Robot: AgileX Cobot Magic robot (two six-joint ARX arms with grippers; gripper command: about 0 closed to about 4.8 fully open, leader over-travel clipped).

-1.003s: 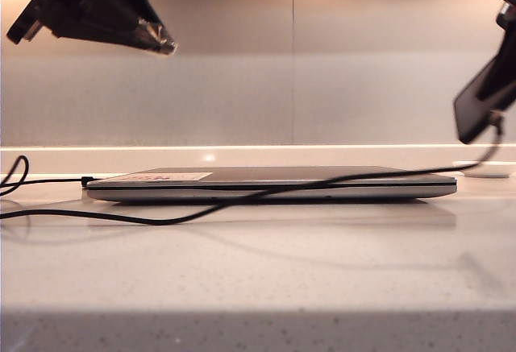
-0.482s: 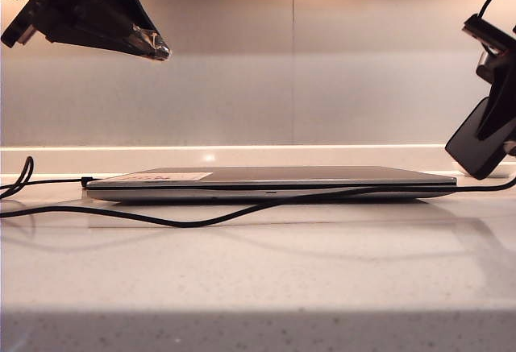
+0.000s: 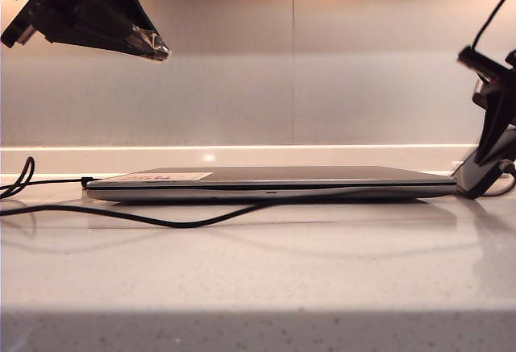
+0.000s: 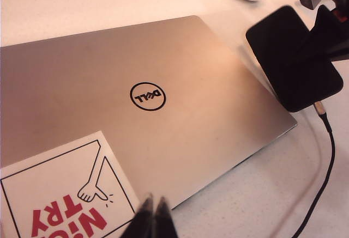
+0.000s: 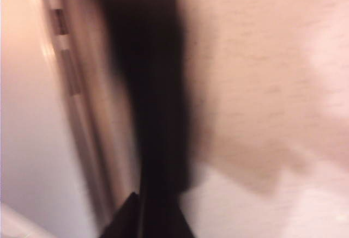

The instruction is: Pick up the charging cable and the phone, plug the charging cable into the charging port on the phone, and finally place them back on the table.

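My right wrist view is smeared with blur; the phone [image 5: 155,96] shows only as a dark streak, and my right gripper [image 5: 143,216] is cut by the frame edge; in the exterior view the charging cable [image 3: 161,219] runs off the left edge.

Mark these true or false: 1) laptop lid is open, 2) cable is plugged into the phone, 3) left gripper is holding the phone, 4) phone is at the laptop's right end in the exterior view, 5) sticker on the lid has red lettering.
1) False. The laptop lies closed and flat on the table.
2) True. The charging cable runs into the phone.
3) False. The left gripper is shut on nothing above the laptop; the right gripper has the phone.
4) True.
5) True. The sticker has red letters.
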